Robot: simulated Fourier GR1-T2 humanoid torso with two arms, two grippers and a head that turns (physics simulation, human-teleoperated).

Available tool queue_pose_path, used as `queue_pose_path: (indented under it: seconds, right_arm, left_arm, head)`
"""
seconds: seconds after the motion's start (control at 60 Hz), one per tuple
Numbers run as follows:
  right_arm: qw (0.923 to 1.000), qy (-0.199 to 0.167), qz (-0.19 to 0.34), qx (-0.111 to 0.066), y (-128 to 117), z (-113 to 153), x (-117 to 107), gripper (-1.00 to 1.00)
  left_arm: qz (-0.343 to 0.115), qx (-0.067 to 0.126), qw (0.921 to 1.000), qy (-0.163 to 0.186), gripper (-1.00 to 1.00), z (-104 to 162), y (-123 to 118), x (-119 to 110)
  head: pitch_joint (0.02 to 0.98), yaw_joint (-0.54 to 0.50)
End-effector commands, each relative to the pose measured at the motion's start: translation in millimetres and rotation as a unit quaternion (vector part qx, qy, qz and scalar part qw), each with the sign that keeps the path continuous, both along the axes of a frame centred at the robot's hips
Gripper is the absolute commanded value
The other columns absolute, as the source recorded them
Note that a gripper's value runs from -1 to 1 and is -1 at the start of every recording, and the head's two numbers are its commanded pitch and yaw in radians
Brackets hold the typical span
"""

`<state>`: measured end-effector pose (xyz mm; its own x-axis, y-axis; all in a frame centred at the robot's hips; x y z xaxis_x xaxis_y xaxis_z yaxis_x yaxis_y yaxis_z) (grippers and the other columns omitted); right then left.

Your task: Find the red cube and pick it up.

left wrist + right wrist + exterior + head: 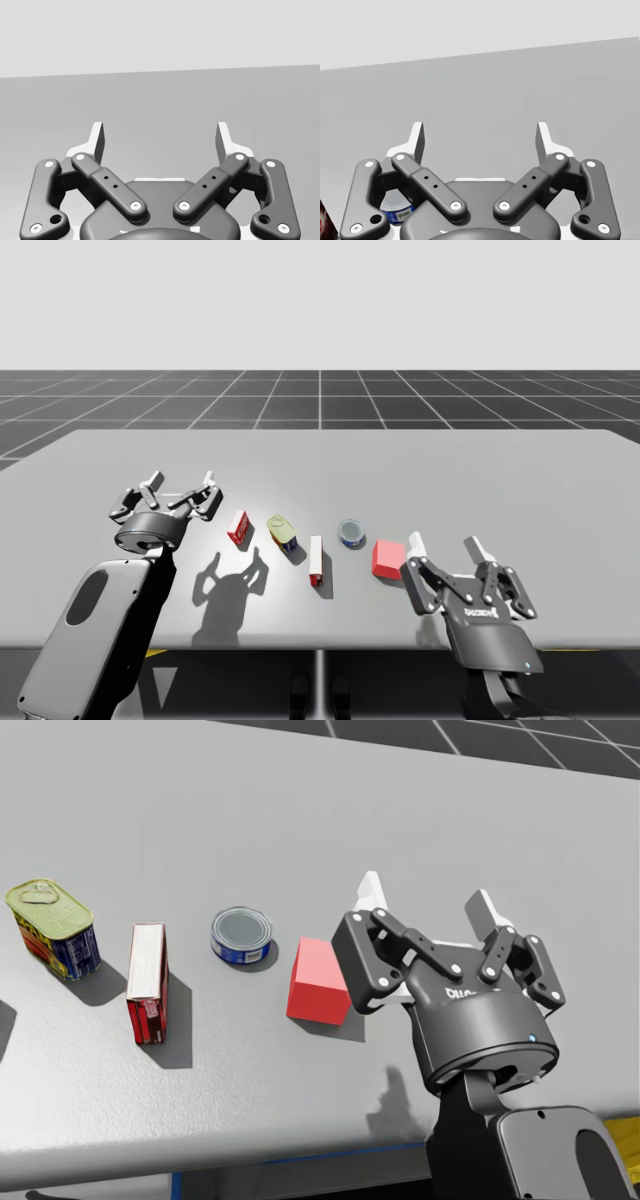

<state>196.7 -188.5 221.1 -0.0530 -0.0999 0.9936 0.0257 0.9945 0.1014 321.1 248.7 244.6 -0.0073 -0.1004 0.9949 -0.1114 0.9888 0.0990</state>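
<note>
While my right gripper (428, 900) hangs with fingers spread and empty near the grey table's (300, 800) front edge, the red matte cube (318, 982) rests on the surface just beside it, ungrasped; aligning, closing and lifting are left.

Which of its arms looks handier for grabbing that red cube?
The right. The right gripper, open, sits just beside the cube. The left gripper, also open, is much farther off, on the cube's other side.
</note>
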Motion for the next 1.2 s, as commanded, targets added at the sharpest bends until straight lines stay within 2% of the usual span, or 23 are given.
queue_pose_path:
  seconds: [0.017,0.267,0.333,0.367,0.45,0.65,0.8,0.833,0.9,1.117,1.2]
  right_arm:
    - [0.9994,0.019,0.011,0.027,16.4,-17.9,-20.4,-1.00]
    - [0.9978,0.044,0.020,0.045,38.6,-50.7,-32.0,-1.00]
    - [0.9978,0.047,0.015,0.043,42.7,-59.2,-31.7,-1.00]
    - [0.9982,0.045,0.012,0.037,44.2,-63.1,-31.2,-1.00]
    - [0.9974,0.059,0.013,0.038,48.0,-68.8,-30.6,-1.00]
    - [0.9975,0.068,-0.018,0.009,52.4,-84.2,-17.3,-1.00]
    - [0.9967,0.079,-0.018,0.000,56.4,-90.0,-6.7,-1.00]
    - [0.9966,0.079,-0.021,-0.008,56.8,-92.4,-2.3,-1.00]
    - [0.9961,0.085,-0.023,-0.008,56.9,-94.4,3.2,-1.00]
    - [0.9940,0.097,-0.035,-0.038,56.8,-106.5,24.1,-1.00]
    - [0.9928,0.107,-0.038,-0.038,56.3,-108.6,29.5,-1.00]
  left_arm:
    - [0.000,0.000,1.0000,0.001,-1.00,-0.1,0.1,0.1]
    - [0.000,-0.001,1.0000,0.001,-1.00,-0.1,0.2,0.0]
    - [0.000,-0.001,1.0000,0.000,-1.00,0.1,0.4,0.0]
    - [0.000,-0.001,1.0000,0.000,-1.00,0.1,0.6,0.0]
    - [0.001,-0.002,1.0000,0.001,-1.00,0.1,0.9,0.0]
    - [0.001,-0.001,1.0000,0.001,-1.00,0.1,1.4,0.1]
    - [0.001,-0.002,1.0000,0.000,-1.00,0.3,1.6,0.1]
    - [0.001,-0.002,1.0000,0.000,-1.00,0.3,1.6,0.2]
    - [0.001,-0.002,1.0000,0.001,-1.00,0.3,1.6,0.2]
    - [0.001,-0.001,1.0000,0.001,-1.00,0.4,1.6,0.3]
    - [0.001,-0.001,1.0000,0.001,-1.00,0.3,1.5,0.3]
  head:
    - [0.874,-0.27]
    - [0.871,-0.27]
    - [0.871,-0.27]
    - [0.870,-0.26]
    - [0.872,-0.26]
    - [0.870,-0.26]
    - [0.870,-0.26]
    - [0.870,-0.25]
    - [0.870,-0.25]
    - [0.870,-0.25]
    - [0.870,-0.25]
